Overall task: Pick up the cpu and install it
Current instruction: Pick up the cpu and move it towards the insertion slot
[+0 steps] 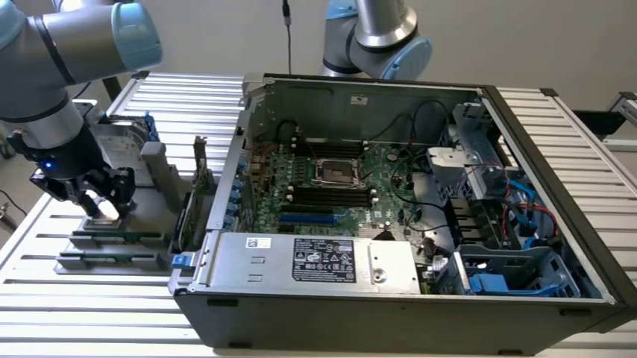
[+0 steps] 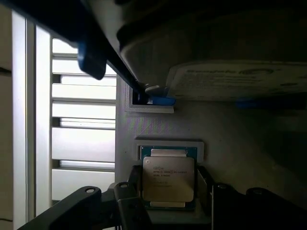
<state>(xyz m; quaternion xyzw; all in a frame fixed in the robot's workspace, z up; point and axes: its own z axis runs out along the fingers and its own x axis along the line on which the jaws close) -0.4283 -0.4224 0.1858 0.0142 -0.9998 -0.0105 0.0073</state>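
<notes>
The cpu (image 2: 168,179) lies flat in a pale-rimmed recess of a grey holder (image 2: 240,143). In the exterior view the holder stands on the slatted desk (image 1: 100,298), at nine o'clock from the open computer case (image 1: 398,321). The arm's jaws hang straight over the chip, spread, with one dark finger (image 2: 134,187) on each side and close to its edges; I cannot tell whether they touch it. Two green memory sticks (image 1: 112,240) lie at six o'clock from the cpu. Inside the case, the motherboard socket (image 1: 336,173) sits near the board's middle, well apart from the cpu.
</notes>
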